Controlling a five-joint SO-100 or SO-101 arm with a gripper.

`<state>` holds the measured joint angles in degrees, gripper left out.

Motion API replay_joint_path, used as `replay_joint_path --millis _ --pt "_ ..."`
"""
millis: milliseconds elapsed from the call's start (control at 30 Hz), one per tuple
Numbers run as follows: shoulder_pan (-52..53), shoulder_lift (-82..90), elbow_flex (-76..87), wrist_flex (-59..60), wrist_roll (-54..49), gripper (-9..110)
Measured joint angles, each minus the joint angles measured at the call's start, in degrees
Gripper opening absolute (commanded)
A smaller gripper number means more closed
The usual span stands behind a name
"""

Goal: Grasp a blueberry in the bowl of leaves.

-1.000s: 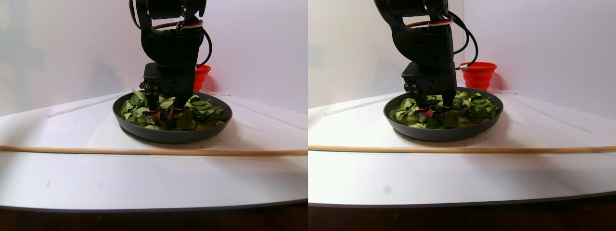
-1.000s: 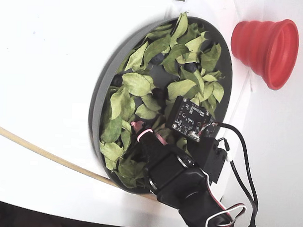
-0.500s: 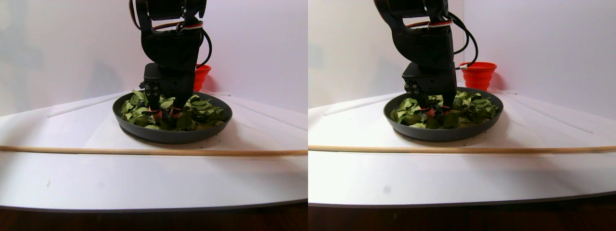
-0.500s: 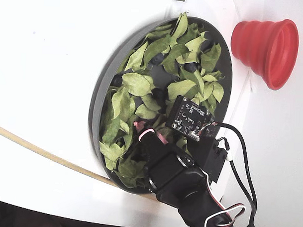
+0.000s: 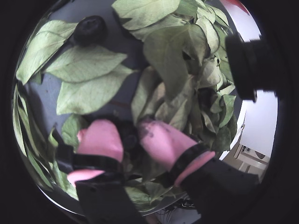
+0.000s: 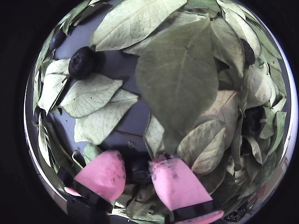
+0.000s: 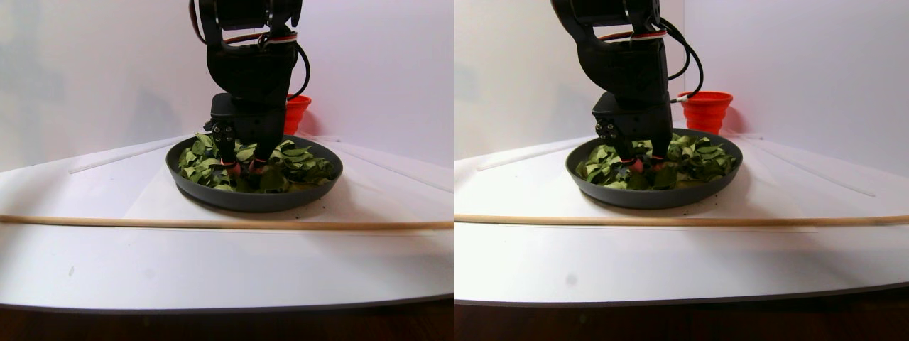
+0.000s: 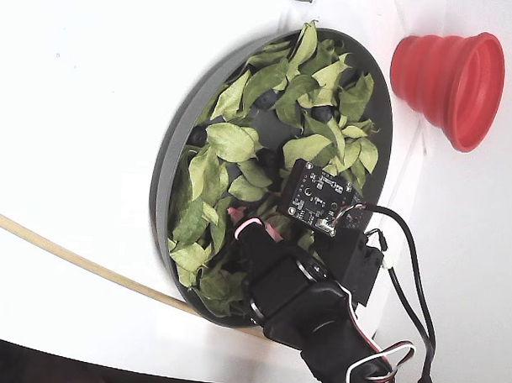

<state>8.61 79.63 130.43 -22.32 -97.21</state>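
Note:
The dark grey bowl (image 8: 167, 159) holds a loose pile of green leaves (image 8: 229, 142). My gripper (image 5: 127, 129) with pink fingertips (image 6: 103, 175) is down in the bowl near its front side. A dark blueberry (image 5: 129, 138) sits between the two pads and fills the gap, low among the leaves; it also shows in the other wrist view (image 6: 140, 170). The jaws stand close on both sides of it. A second blueberry (image 6: 83, 62) lies on bare bowl floor beyond the fingers. In the stereo pair view the gripper (image 7: 241, 168) reaches into the leaves.
A red ribbed cup (image 8: 449, 76) stands just outside the bowl. A thin wooden stick (image 7: 213, 223) lies across the white table in front of the bowl. More blueberries (image 8: 266, 98) lie among the leaves at the bowl's far side.

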Motion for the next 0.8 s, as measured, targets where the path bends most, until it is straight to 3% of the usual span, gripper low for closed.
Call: replay_joint_path --millis 800 --pt "-0.88 4.75 0.0 3.87 -0.62 9"
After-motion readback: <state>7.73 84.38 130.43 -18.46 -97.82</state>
